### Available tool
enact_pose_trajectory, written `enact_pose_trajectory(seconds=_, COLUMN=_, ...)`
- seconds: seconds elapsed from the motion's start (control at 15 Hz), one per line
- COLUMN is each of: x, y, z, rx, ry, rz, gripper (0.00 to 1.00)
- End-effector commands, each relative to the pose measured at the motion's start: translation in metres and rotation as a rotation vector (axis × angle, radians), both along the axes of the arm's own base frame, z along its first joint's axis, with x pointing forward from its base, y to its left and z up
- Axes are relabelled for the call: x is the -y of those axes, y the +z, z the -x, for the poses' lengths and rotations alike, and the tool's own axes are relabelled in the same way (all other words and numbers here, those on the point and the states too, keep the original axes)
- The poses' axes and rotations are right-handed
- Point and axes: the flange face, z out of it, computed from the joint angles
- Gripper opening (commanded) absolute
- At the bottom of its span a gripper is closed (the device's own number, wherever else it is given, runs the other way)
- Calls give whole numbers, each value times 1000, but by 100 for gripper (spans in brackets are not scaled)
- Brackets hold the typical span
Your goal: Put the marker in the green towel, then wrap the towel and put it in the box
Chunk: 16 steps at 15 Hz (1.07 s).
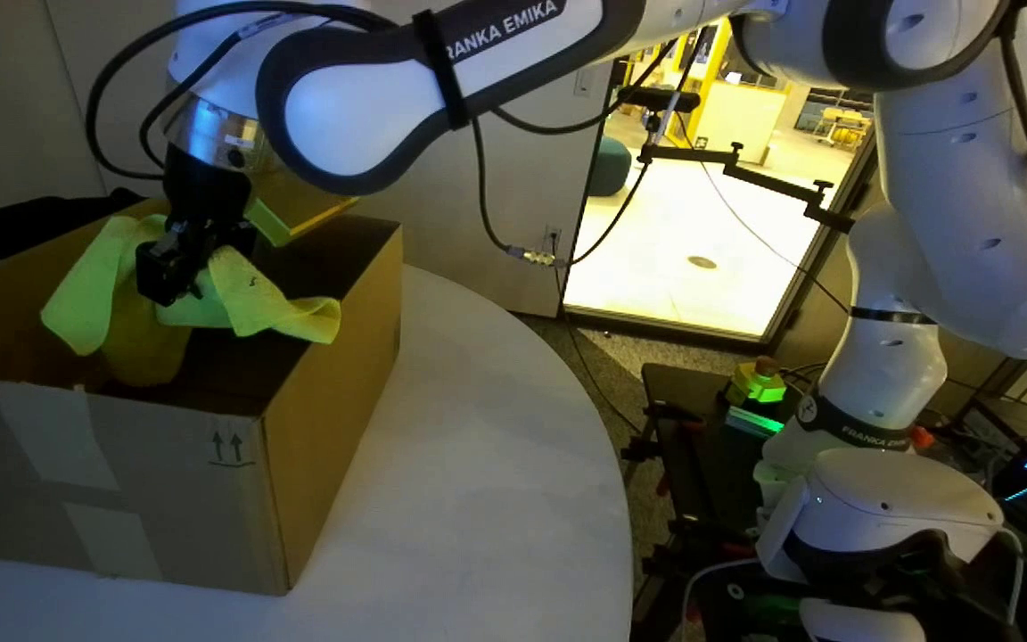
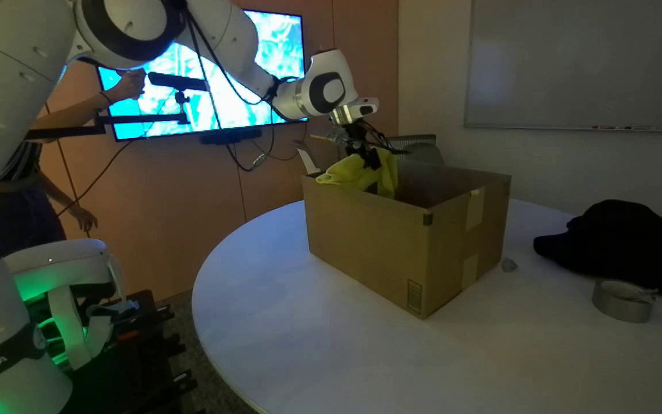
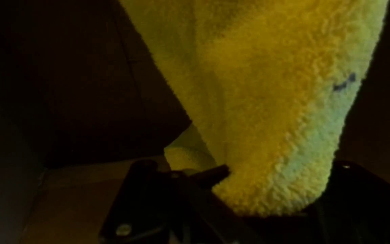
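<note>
The box (image 1: 184, 499) is a large brown cardboard box on the table, also in an exterior view (image 2: 365, 253), with its top open. My gripper (image 1: 182, 285) is inside its opening, near rim height, in both exterior views (image 2: 372, 164). It is shut on the green towel (image 1: 250, 299), which is bunched and drapes down on both sides of the fingers. In an exterior view the towel (image 2: 345, 175) lies against the near rim. In the wrist view the towel (image 3: 266, 84) fills the space between the dark fingers (image 3: 266, 189). The marker is not clearly visible; the towel may hide it.
A box flap (image 1: 299, 209) sticks up beside the wrist. The round white table (image 1: 478, 428) carries the box. A black cloth (image 2: 624, 241) and a tape roll (image 2: 621, 302) lie on it. A person (image 2: 26, 190) stands behind the arm, near a wall screen (image 2: 282, 52).
</note>
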Motion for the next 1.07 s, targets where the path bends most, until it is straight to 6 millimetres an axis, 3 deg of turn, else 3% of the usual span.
enact_pose_trajectory(seconds=0.0, x=-4, y=-20, z=-33, rx=-13, ry=-61, rz=51, gripper=0)
enact_pose_trajectory(seconds=0.2, x=1, y=-37, z=-42, rx=-49, ry=-95, rz=79, gripper=0)
enact_pose_trajectory(seconds=0.27, x=0, y=-42, z=-43, rx=-60, ry=-103, rz=86, gripper=8)
enact_pose_trajectory(seconds=0.33, x=1, y=-42, z=-44, rx=-75, ry=-105, rz=88, gripper=26)
enact_pose_trajectory(seconds=0.47, x=2, y=-37, z=-42, rx=-97, ry=-105, rz=88, gripper=36)
enact_pose_trajectory(seconds=1.0, x=16, y=11, z=-16, rx=-166, ry=-20, rz=69, gripper=96)
